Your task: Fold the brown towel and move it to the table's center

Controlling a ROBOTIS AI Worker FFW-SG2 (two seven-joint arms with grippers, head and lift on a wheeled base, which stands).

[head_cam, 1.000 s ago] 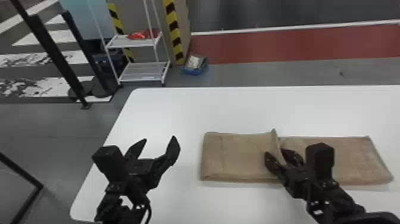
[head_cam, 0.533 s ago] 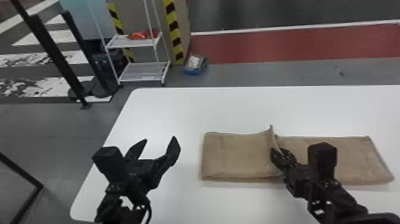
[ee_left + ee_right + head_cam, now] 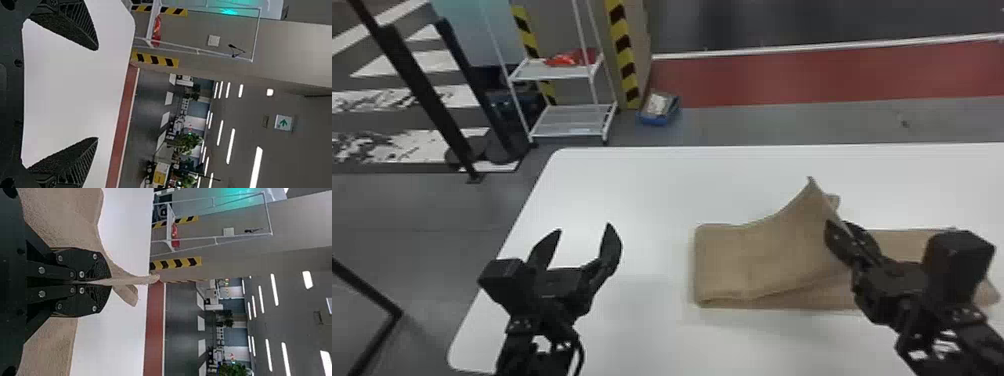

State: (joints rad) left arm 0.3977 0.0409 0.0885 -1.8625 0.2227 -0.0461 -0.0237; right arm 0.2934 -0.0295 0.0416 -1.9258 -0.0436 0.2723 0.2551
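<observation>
- Towel, brown (image 3: 757, 265): lying partly folded, right of the left gripper (image 3: 583, 229), one end flat on the white table (image 3: 642, 190), the middle drawn up into a slanting peak, the other end stretching out beneath and beyond the right arm.
- Right gripper (image 3: 840, 231): narrow, its two black fingers pressed together on the raised cloth, a thin ridge of it jutting out past the tips.
- Left gripper: wide, fingers spread with a gap between them, above the table's left part, well apart from the cloth.
- Table: white, smooth, with a rounded far left corner.
- Floor beyond: red strip (image 3: 807, 75); blue box (image 3: 657, 120) with something pale on top.
- Rack, white (image 3: 532, 72): two shelves, red item (image 3: 564, 60) on the upper one, beside a yellow-and-black striped post (image 3: 624, 55).
</observation>
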